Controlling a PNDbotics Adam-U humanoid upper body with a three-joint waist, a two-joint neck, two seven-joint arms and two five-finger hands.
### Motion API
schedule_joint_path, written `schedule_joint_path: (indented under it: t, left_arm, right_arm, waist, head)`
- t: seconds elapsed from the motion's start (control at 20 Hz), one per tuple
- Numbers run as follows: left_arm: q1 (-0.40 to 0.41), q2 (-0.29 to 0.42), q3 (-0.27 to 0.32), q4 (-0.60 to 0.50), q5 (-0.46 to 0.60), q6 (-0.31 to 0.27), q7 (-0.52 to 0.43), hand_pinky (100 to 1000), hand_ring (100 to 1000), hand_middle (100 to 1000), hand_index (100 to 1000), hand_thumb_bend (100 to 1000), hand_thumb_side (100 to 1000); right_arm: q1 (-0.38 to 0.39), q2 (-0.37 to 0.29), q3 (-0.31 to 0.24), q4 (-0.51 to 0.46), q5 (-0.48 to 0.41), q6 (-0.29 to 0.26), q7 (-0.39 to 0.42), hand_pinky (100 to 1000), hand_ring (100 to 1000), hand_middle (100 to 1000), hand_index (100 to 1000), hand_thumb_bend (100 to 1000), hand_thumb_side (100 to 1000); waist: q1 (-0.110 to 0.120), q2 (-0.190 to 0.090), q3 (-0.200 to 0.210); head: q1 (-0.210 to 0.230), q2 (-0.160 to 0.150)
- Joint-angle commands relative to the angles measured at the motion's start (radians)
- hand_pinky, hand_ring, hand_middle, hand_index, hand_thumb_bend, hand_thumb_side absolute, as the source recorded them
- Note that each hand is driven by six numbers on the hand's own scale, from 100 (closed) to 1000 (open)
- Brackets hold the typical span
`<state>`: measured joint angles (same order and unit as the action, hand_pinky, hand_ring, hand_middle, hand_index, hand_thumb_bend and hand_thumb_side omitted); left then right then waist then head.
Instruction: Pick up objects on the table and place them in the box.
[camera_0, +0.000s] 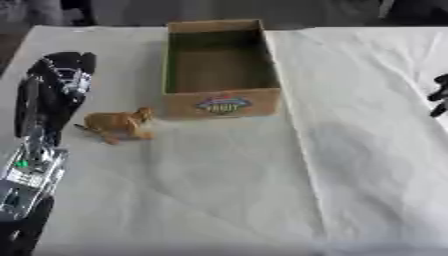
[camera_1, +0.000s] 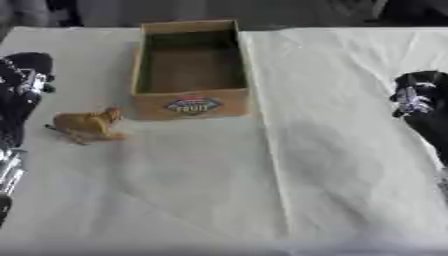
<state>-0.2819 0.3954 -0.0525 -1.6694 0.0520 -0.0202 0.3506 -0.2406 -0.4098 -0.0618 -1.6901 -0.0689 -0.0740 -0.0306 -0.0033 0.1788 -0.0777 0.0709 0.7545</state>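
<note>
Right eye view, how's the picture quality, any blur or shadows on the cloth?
Right eye view: soft throughout; the label on the box is barely readable, and a faint grey shadow lies on the white cloth right of centre. Left eye view: equally soft; the toy animal shows only as a tan shape, and the left hand lacks detail.

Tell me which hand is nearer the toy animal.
Left. The left hand sits just left of the toy animal, a little farther back. The right hand is far across the table, to the right of the box.
</note>
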Motion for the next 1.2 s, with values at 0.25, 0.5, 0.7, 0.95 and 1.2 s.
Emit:
schedule_joint_path:
  t: [0.25,0.5,0.7,0.95,1.2]
  left_arm:
    - [-0.013,0.024,0.012,-0.025,-0.015,0.002,-0.012,514,557,549,683,554,490]
    - [-0.024,0.065,0.011,-0.033,-0.055,0.015,-0.064,529,577,573,702,566,314]
    - [-0.047,0.137,0.002,-0.039,-0.117,0.050,-0.134,553,593,594,719,501,153]
    - [-0.103,0.285,0.018,-0.051,-0.283,0.085,-0.434,587,607,608,723,497,100]
    - [-0.170,0.393,0.008,-0.024,-0.314,0.082,-0.689,611,616,617,735,542,100]
  right_arm:
    - [-0.006,-0.023,-0.010,-0.020,-0.006,0.001,-0.002,385,538,603,599,100,385]
    - [-0.004,-0.024,-0.010,-0.020,-0.006,0.002,-0.001,385,537,602,599,100,384]
    - [-0.001,-0.028,-0.009,-0.019,-0.005,0.003,0.000,385,536,601,599,100,383]
    - [0.003,-0.030,-0.009,-0.018,-0.003,0.004,0.002,385,536,600,599,100,383]
    - [0.007,-0.032,-0.008,-0.018,-0.004,0.005,0.004,385,535,600,599,100,383]
  waist:
    - [0.000,-0.016,0.000]
    - [0.002,-0.019,-0.002]
    - [0.005,-0.022,-0.005]
    - [0.007,-0.027,-0.009]
    - [0.008,-0.031,-0.015]
  head:
    - [0.002,-0.006]
    - [0.002,-0.006]
    - [0.001,-0.003]
    - [0.001,0.000]
    - [0.002,0.000]
